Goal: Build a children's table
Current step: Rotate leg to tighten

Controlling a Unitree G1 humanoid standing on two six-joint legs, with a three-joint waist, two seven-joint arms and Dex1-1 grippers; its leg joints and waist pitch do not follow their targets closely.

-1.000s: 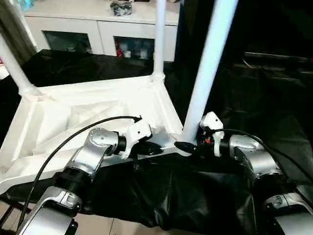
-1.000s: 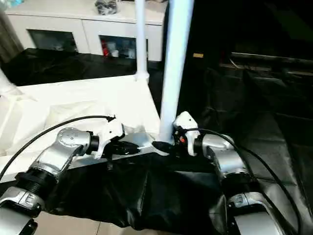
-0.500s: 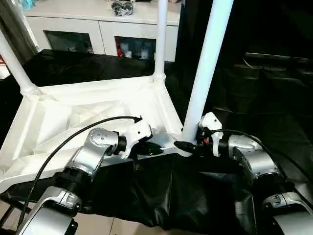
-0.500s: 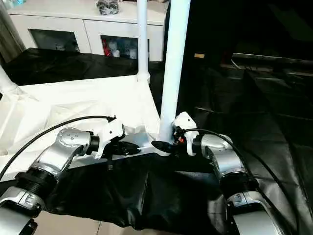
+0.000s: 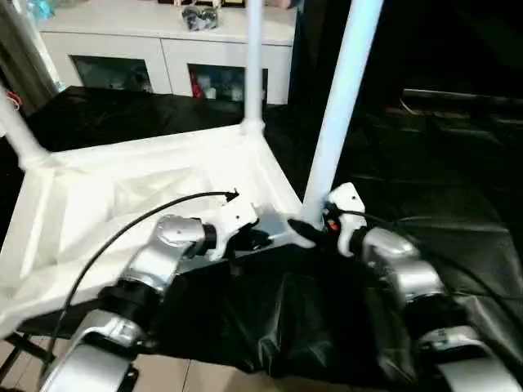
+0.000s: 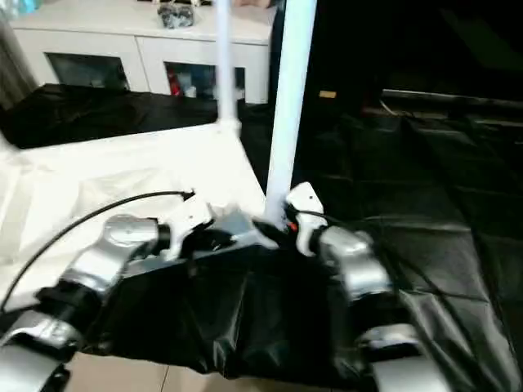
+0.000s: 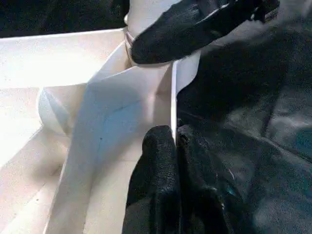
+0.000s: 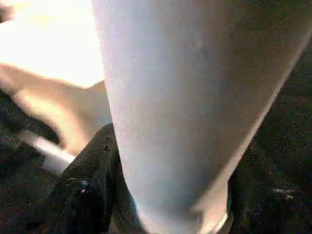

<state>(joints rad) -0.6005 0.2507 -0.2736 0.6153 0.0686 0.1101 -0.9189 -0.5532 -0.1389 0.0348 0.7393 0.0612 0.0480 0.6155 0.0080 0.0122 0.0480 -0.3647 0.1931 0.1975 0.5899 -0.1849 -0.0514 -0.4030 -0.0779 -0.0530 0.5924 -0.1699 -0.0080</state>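
From the head camera we see the upturned tabletop lying on a black cloth, underside up. Three legs stand in its corner sockets: the near-right leg, a far-right leg and a far-left leg. The near-right leg rises almost upright, tipped slightly away from our left. The relation that counts is its long axis against the socket below. Our right gripper sits at the foot of that leg, forearm reaching in low from the right. Our left gripper rests on the tabletop's near rim just beside the same corner, so both tools are close, the right one nearer the leg.

At the left wrist, our two black fingers are pressed onto the thin edge of the tabletop rim, pinching it, with the other gripper's black finger against the socket beyond.

At the right wrist, the leg runs up between our fingers; one dark finger hugs its base, so we judge it clasped.
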